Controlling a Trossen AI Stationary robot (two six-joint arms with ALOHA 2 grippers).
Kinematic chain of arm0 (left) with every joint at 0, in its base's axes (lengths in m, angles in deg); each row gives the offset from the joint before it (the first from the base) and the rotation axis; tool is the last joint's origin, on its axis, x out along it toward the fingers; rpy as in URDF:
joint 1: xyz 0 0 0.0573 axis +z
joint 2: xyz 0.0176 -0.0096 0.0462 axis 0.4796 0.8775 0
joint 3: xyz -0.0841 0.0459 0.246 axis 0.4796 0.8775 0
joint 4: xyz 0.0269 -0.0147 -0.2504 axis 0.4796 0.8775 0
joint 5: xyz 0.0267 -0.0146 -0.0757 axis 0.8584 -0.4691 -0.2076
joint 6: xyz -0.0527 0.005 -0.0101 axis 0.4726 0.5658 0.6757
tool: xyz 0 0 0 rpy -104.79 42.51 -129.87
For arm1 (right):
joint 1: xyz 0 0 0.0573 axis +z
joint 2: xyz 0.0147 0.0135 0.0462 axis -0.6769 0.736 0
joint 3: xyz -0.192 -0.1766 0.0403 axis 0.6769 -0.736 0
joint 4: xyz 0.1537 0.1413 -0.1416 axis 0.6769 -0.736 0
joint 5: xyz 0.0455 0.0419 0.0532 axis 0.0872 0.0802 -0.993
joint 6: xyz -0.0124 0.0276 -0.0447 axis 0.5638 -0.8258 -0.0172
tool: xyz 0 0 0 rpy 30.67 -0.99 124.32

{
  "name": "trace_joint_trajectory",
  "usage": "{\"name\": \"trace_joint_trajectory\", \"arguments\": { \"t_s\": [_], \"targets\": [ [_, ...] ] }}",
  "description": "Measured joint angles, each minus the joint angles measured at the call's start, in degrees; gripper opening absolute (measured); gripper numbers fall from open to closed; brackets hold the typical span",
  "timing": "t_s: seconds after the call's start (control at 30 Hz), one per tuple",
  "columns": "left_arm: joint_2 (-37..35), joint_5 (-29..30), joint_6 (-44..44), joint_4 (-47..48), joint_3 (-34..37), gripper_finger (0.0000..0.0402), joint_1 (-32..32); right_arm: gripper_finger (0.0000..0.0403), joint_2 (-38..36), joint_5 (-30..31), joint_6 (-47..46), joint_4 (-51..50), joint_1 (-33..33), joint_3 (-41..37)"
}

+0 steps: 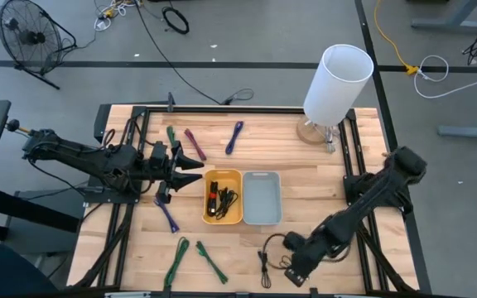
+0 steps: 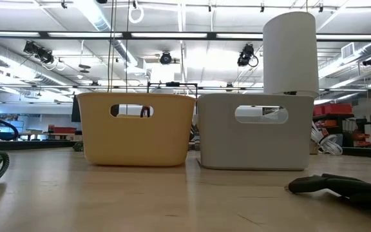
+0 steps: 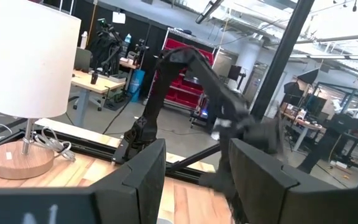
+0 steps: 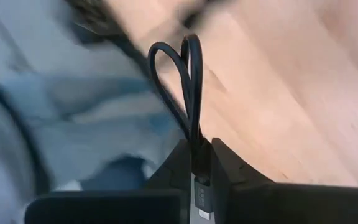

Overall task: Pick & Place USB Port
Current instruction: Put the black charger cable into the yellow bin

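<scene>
The black USB cable (image 4: 188,87) sits pinched between our right gripper (image 4: 201,168) fingers, its loop sticking out ahead of the tips, near the front edge of the wooden table (image 1: 305,215) and just in front of the grey bin (image 1: 262,199). Another small black cable (image 1: 265,266) lies close by on the boards. Our left gripper (image 1: 190,168) hangs beside the yellow bin (image 1: 223,196), fingers apart and holding nothing.

What worries us: the grip catches only a short stretch of the cable near the plug, so the loop could swing or slip free as we lift, and a trailing end might snag the neighbouring cable or the rim of a bin. The yellow bin already holds black cables, so we judge it the likely target; dropping into the grey one would be a mis-sort.

The tabletop is pale planks in a black frame, strewn with green and purple cables. A white lamp (image 1: 335,87) stands at the far right corner. Beyond lies grey floor with a fan (image 1: 27,37), and a workshop with shelving.
</scene>
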Motion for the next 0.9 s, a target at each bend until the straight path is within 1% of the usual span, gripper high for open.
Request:
{"name": "trace_joint_trajectory", "arguments": {
  "t_s": [0.07,0.2,0.33,0.4,0.43,0.5,0.57,0.73,0.9],
  "targets": [
    [-0.02,0.32,-0.08,0.0,0.0,0.0181,0.0,0.002,-4.09,5.26,1.09,0.23,-0.92,0.35],
    [0.0,0.73,-0.08,-0.02,0.0,0.0181,0.0,0.0019,-10.8,19.69,5.95,0.67,-3.39,1.22],
    [-0.01,0.73,0.14,-0.09,0.0,0.0181,0.0,0.0016,-15.71,32.39,16.6,5.96,-6.31,1.68],
    [-0.01,0.73,0.14,-0.27,0.0,0.0181,-0.02,0.0015,-17.1,37.25,23.97,10.33,-7.92,1.68],
    [0.0,0.73,0.15,-0.32,0.0,0.0181,0.0,0.0015,-17.68,38.55,27.57,12.52,-9.04,1.68],
    [0.0,0.75,0.16,-0.69,0.0,0.0181,0.0,0.0015,-18.42,39.45,34.1,17.18,-11.66,1.69],
    [-0.02,0.9,0.25,-1.07,0.0,0.0181,-0.02,0.0015,-18.57,38.84,39.25,21.39,-14.41,1.71],
    [0.07,2.25,1.3,-1.39,0.0,0.0181,-0.02,0.0015,-17.73,30.95,48.28,30.88,-21.54,1.71],
    [0.57,3.4,1.41,-1.36,-0.02,0.0181,-0.02,0.0015,-15.5,23.55,52.94,39.5,-27.23,1.73]
  ]
}}
